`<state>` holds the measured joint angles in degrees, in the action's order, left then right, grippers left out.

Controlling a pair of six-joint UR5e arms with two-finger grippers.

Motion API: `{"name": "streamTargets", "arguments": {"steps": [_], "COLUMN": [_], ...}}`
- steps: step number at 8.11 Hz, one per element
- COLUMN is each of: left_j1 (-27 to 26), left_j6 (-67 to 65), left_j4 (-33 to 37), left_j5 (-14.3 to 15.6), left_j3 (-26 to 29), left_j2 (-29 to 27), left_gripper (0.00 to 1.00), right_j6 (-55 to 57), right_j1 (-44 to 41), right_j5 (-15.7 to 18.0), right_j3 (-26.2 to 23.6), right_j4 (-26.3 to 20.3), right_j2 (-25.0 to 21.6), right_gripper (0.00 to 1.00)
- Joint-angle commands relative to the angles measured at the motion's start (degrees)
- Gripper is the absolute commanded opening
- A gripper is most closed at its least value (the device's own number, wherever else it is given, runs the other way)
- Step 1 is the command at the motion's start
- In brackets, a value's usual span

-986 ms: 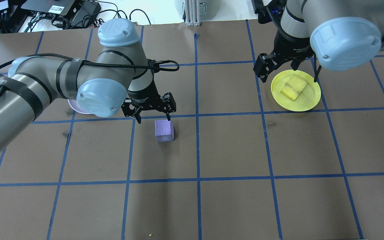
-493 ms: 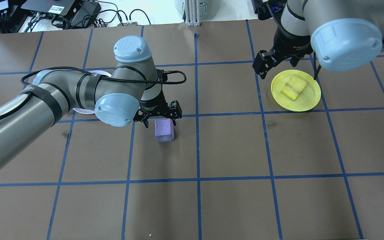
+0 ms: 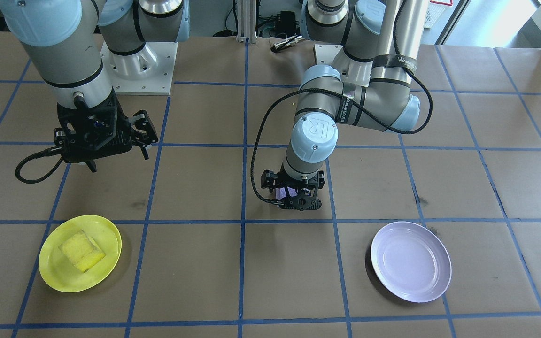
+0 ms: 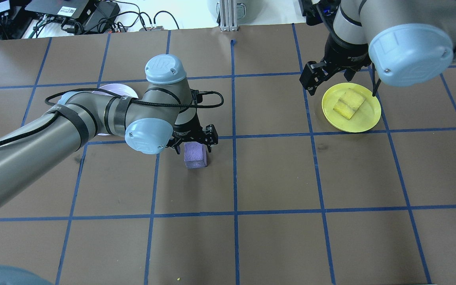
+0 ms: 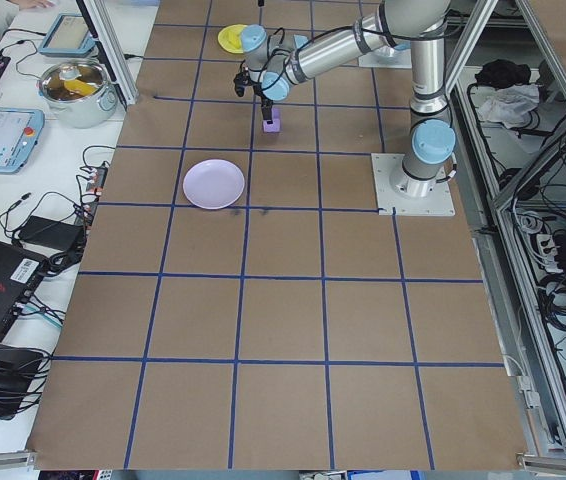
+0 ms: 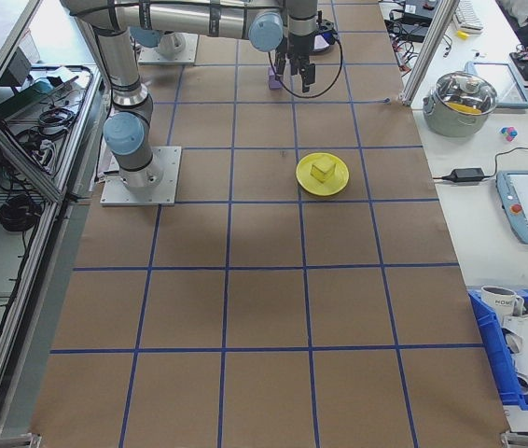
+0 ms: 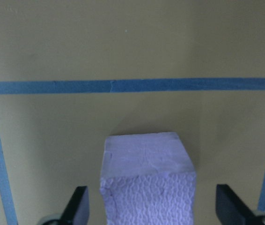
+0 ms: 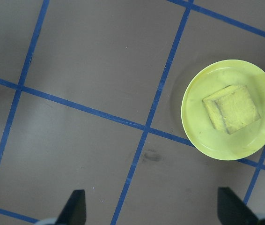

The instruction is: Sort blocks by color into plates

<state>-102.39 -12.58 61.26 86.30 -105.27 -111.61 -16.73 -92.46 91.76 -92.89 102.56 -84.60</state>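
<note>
Purple block (image 3: 285,192) in the front-facing view sits on the counter (image 3: 204,263) almost hidden beneath the left hand (image 3: 293,193), which hangs straight over it; the lavender plate (image 3: 411,261) lies nearer the camera and to the right, with bare counter between. Overhead view: the purple block (image 4: 194,155) stands between the fingers of the left hand (image 4: 194,146), spread either side of it, and the lavender plate (image 4: 113,90) is largely hidden behind that arm. Right hand (image 4: 342,81) hovers spread above the yellow plate (image 4: 366,118), which already holds the yellow block (image 4: 348,103). Left wrist view: the purple block (image 7: 146,180) is centred between the fingertips (image 7: 78,206), a clear gap on each side, its faces roughly square to them; judged ready for closing. Right wrist view: the yellow block (image 8: 231,115) rests inside the yellow plate (image 8: 198,126), well clear of the fingers. Side views add nothing reliable.
</note>
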Motion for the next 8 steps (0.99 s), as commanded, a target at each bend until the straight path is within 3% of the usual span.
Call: {"name": "streamTargets", "arguments": {"steps": [1, 5, 6, 8], "left_j1": [0.4, 0.9, 1.1, 7.2], "left_j6": [3.3, 6.9, 7.3, 9.8], "left_j4": [-0.8, 0.1, 3.5, 14.7], "left_j5": [-0.1, 0.1, 0.1, 4.6], "left_j3": [0.2, 0.5, 0.6, 6.4], "left_j2": [-1.2, 0.2, 1.0, 5.0], "left_gripper": [0.53, 0.14, 0.13, 0.13], "right_j6": [0.0, -0.2, 0.0, 0.2], "right_j1": [0.0, 0.0, 0.0, 0.0], "right_j5": [0.0, 0.1, 0.1, 0.1], "right_j3": [0.0, 0.0, -0.1, -0.7], "right_j4": [0.2, 0.3, 0.2, 0.4], "right_j2": [0.1, 0.1, 0.3, 0.5], "right_gripper": [1.00, 1.00, 1.00, 1.00]}}
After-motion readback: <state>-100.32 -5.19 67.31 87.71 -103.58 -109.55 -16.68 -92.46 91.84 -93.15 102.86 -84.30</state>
